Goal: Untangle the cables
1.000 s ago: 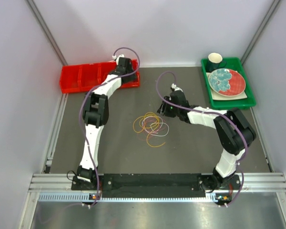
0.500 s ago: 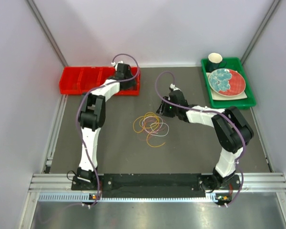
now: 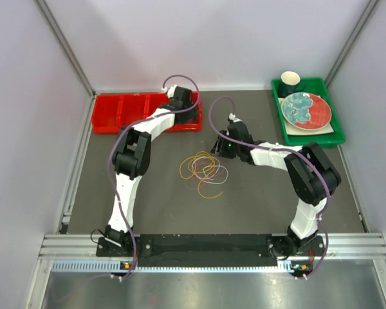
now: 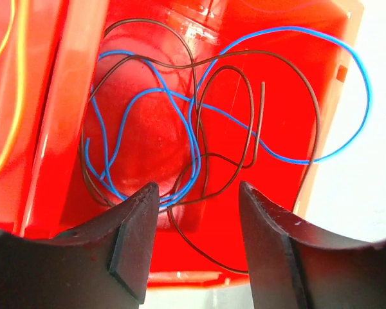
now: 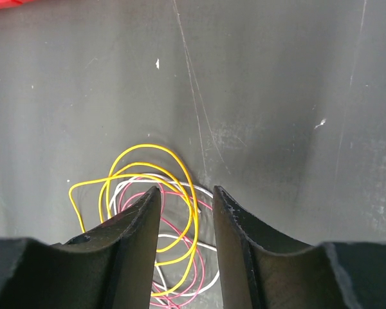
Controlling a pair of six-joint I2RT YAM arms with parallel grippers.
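Note:
A tangle of thin cables (image 3: pixel 204 170) in yellow, pinkish red and white lies mid-table. My right gripper (image 3: pixel 220 150) hovers at its right edge. In the right wrist view this gripper (image 5: pixel 186 190) is open, with yellow loops (image 5: pixel 148 147) and white and red strands on the mat below its jaws, none gripped. My left gripper (image 3: pixel 186 107) is over the right end of the red bin (image 3: pixel 125 112). In the left wrist view it (image 4: pixel 196 188) stands open above a compartment holding a blue cable (image 4: pixel 289 28) and a brown cable (image 4: pixel 318 122); a yellow cable (image 4: pixel 18 96) lies in the neighbouring compartment.
A green tray (image 3: pixel 312 138) at the back right carries a patterned plate (image 3: pixel 305 109) and a dark cup (image 3: pixel 290 81). The red bin sits against the back wall. Grey walls close in the left, right and back sides.
The red bin has slid to the right along the back wall, and my left gripper has moved right with it. The right gripper has stayed practically still.

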